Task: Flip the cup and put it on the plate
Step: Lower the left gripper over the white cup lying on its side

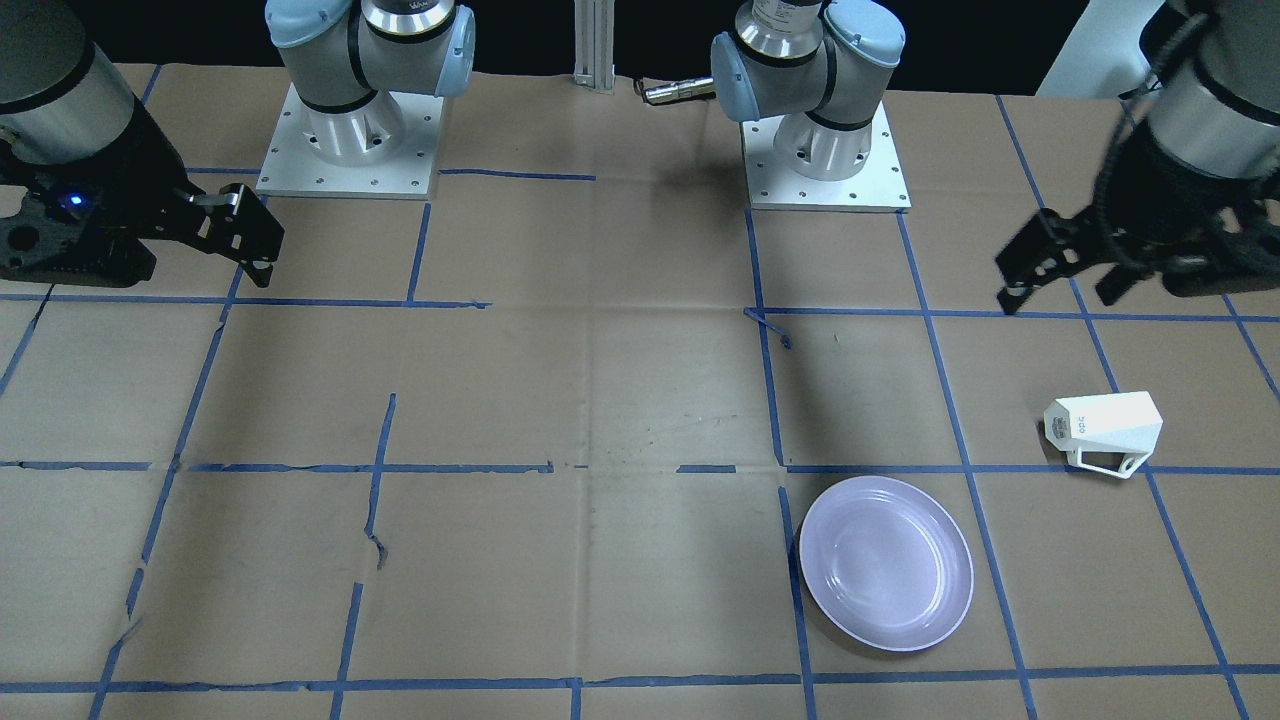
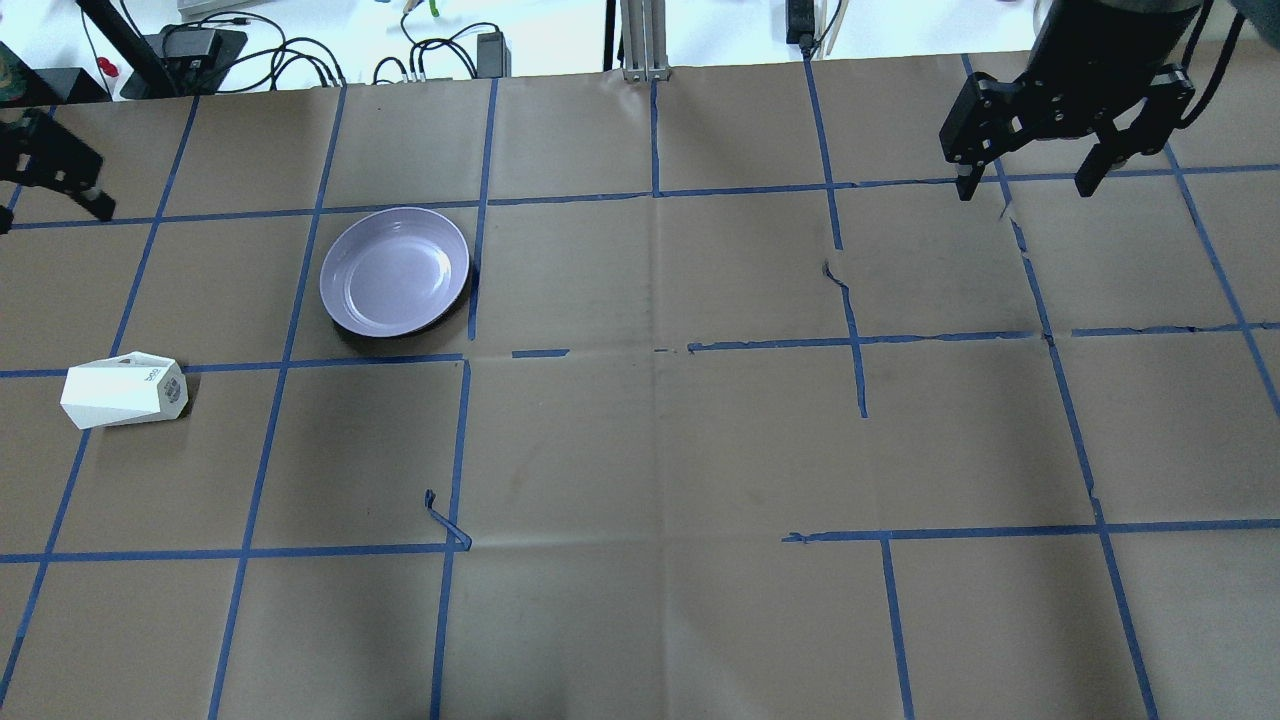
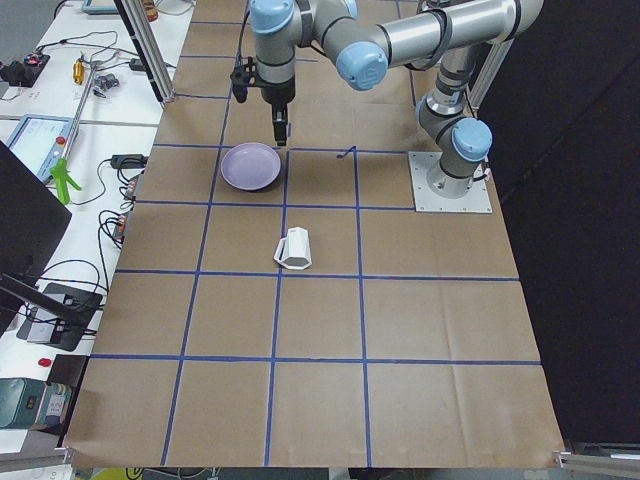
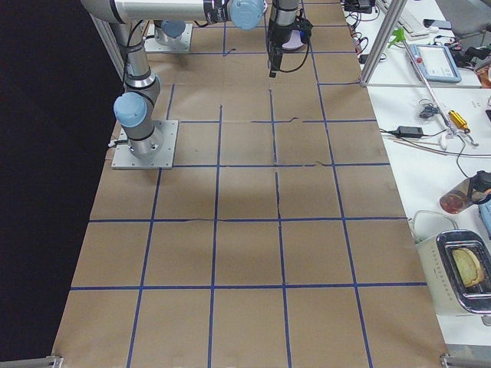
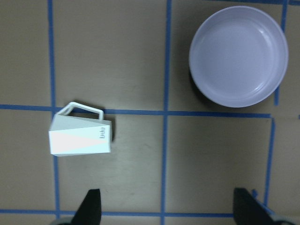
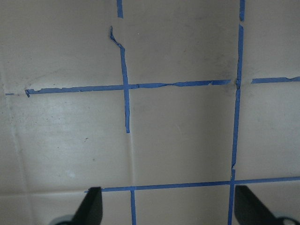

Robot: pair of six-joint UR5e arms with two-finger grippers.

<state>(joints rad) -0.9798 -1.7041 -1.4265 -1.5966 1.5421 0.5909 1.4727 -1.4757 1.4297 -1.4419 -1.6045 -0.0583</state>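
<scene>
The white faceted cup (image 1: 1103, 425) lies on its side on the paper-covered table, its handle flat toward the operators' side. Its base with the blue print points toward the table's middle. It also shows in the overhead view (image 2: 125, 390) and the left wrist view (image 5: 80, 138). The lavender plate (image 1: 886, 562) sits empty and upright beside it, about one grid square away (image 2: 395, 270) (image 5: 238, 55). My left gripper (image 1: 1055, 297) hangs open and empty well above the table, above the cup and plate. My right gripper (image 2: 1025, 185) is open and empty, far across the table.
Brown paper with a blue tape grid covers the table (image 2: 660, 440). The two arm bases (image 1: 345, 140) (image 1: 825, 150) stand at the robot's edge. A loose curl of tape (image 2: 445, 520) lies near the middle. Cables and equipment lie beyond the far edge (image 2: 300, 50).
</scene>
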